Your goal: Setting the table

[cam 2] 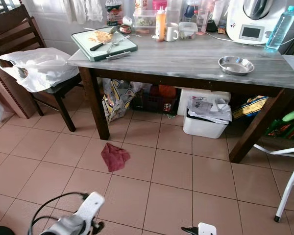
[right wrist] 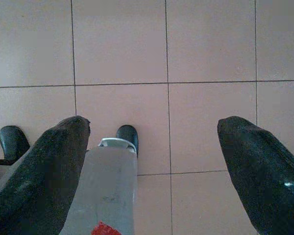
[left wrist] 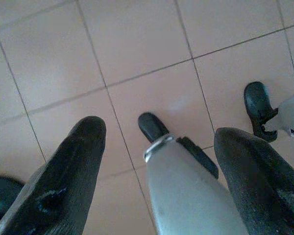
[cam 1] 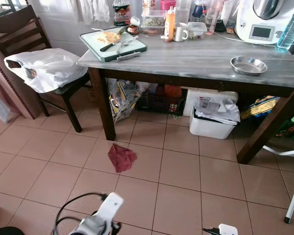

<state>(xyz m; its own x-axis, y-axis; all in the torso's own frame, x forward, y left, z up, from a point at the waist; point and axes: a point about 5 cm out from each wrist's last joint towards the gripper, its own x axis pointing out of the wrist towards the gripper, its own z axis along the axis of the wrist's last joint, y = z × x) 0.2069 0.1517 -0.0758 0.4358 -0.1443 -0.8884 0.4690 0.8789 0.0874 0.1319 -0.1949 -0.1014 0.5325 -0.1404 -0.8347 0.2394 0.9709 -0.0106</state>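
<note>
Both arms low over tile floor, left gripper & right gripper jaws apart, empty; metal bowl upper right on bench, cutting board upper left.

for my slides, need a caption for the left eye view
Grey table with cutting board and metal bowl, red cloth on the tiled floor.

1 table, 1 chair, 1 metal bowl, 1 mug.

The robot has silver-grey limbs, a white-capped left arm looped by a black cable, blunt black scuffed fingers and black feet.
</note>
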